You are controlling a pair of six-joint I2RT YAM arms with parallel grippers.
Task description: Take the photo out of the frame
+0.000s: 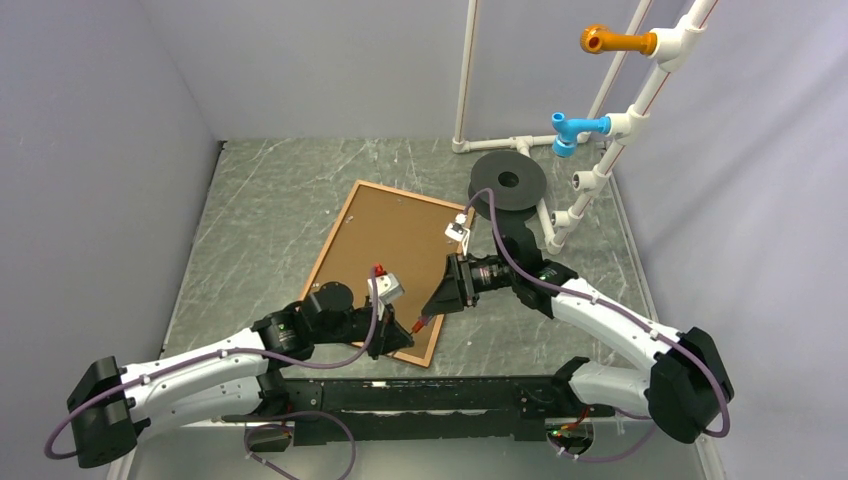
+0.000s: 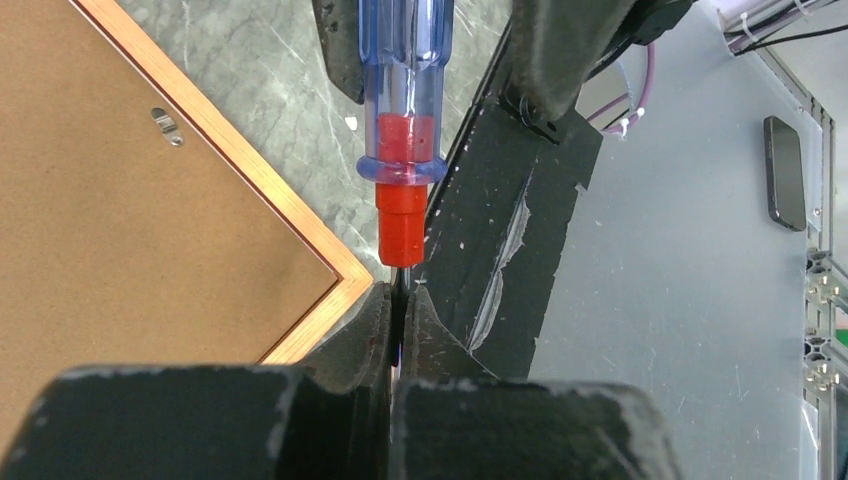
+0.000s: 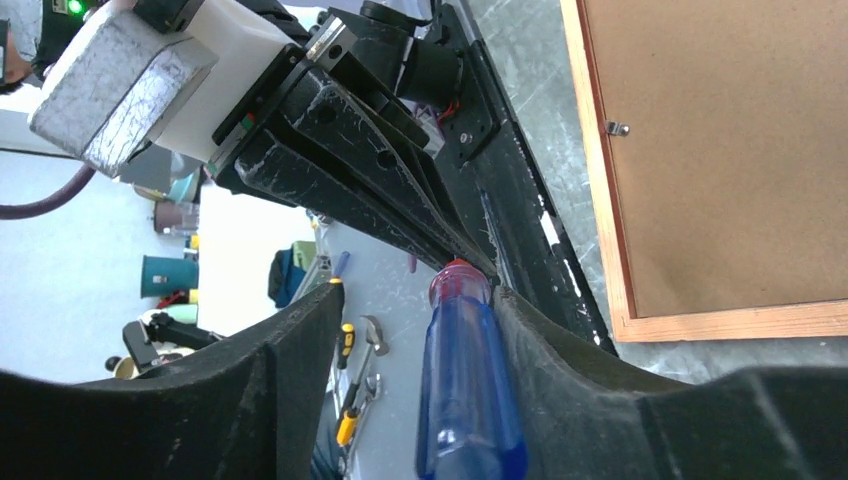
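Note:
The frame [image 1: 331, 241] lies face down on the table, pale wood rails around the plain brown backing panel [image 1: 395, 245]. The photo is hidden under that panel. A screwdriver [image 1: 420, 322] with a clear blue handle and red collar hangs between my grippers above the frame's near corner. My left gripper [image 2: 400, 300] is shut on its thin dark shaft just below the red collar [image 2: 402, 215]. My right gripper [image 3: 415, 310] is open around the blue handle [image 3: 465, 390]. The handle leans on the right finger [image 3: 545, 345], with a gap to the other. The frame's corner [image 2: 350, 275] shows beside my left jaws.
Small metal clips sit on the backing panel [image 2: 165, 125] [image 3: 618, 128]. A black disc [image 1: 507, 181] and a white pipe rack [image 1: 620, 130] with orange and blue fittings stand at the back right. A black rail [image 1: 420, 400] runs along the table's near edge.

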